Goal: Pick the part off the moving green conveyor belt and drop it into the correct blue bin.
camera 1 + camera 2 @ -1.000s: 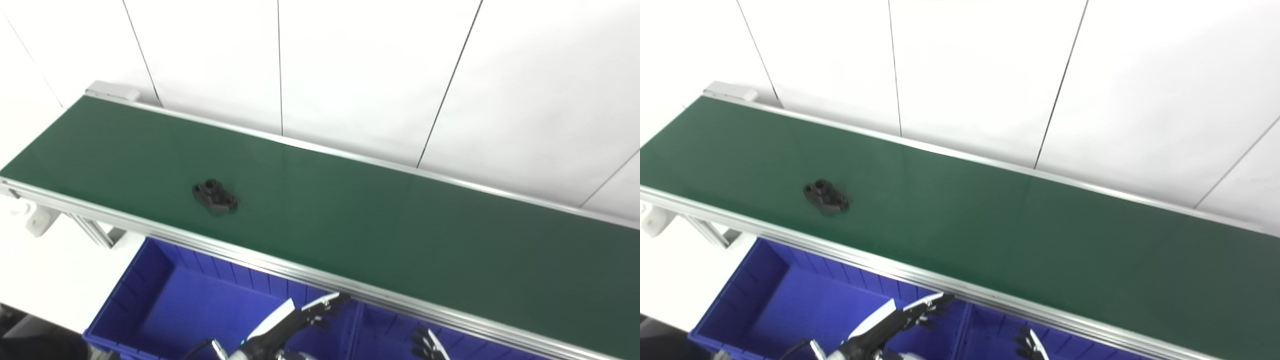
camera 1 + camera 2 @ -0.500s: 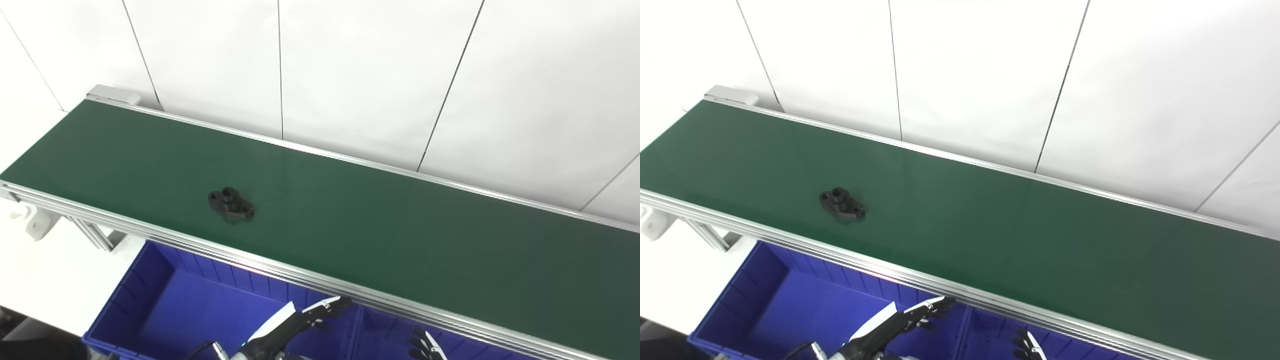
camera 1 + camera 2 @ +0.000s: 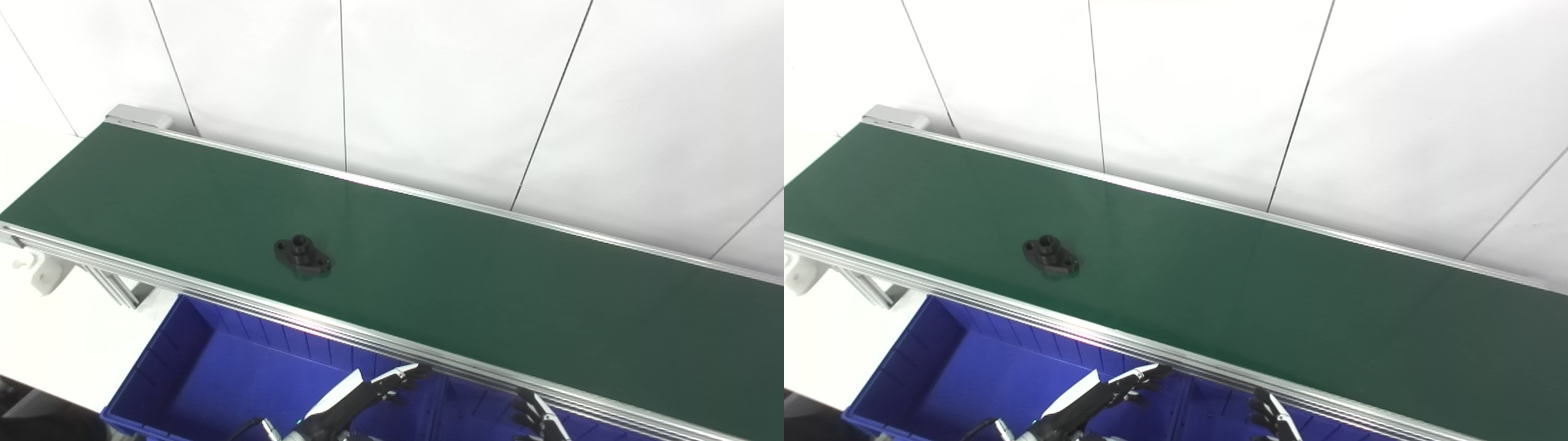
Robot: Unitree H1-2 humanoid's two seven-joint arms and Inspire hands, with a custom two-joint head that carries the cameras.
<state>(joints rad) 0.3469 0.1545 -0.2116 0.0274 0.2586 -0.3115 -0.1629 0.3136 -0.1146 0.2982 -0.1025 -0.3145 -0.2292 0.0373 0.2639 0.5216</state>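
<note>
While the left hand (image 3: 367, 397) hovers with fingers spread and empty over the blue plastic bin (image 3: 184, 373), the small black flanged part (image 3: 302, 255) rides the green conveyor belt (image 3: 490, 288) beyond and leftward, unpicked, so next comes a timed reach over the rail.

A black part (image 3: 302, 256) on a plain dark green conveyor belt (image 3: 465, 288) with silver rails, above a blue bin (image 3: 245, 380), against white wall panels (image 3: 441, 92).
</note>
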